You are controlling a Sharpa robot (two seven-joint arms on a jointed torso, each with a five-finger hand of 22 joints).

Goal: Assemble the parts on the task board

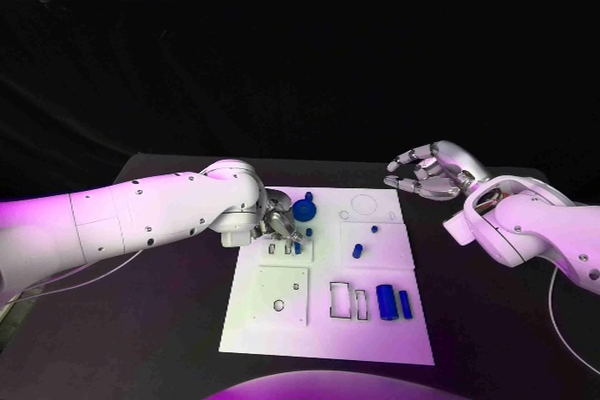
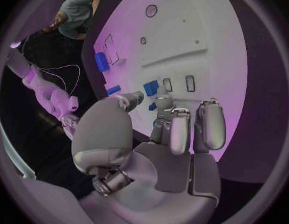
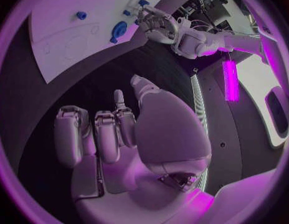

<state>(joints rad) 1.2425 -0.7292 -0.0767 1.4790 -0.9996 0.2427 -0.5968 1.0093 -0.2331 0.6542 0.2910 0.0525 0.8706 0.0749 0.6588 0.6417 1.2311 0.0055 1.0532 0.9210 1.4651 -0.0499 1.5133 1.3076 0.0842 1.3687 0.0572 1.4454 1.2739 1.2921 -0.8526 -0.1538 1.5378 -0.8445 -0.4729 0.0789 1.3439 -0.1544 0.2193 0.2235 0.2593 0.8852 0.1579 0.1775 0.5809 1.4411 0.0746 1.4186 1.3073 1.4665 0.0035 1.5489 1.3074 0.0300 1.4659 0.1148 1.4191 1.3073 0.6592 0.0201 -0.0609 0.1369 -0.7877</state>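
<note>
— Blue parts lie on the white task board [image 1: 328, 331]: a round part [image 1: 304, 211] at the far left, just right of our left hand [image 1: 277, 224], whose fingers curl down over the board; whether they pinch anything we cannot tell.

— Our right hand [image 1: 429, 172] hangs curled, holding nothing, past the far right corner. Left is nearer.

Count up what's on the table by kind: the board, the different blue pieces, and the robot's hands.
White board: 1
Blue bars: 2
Small blue pegs: 2
Round blue disc: 1
Silver hands: 2, left hand and right hand
Total: 8, not counting small blue bits by the left hand's fingers, too hidden to count.
</note>
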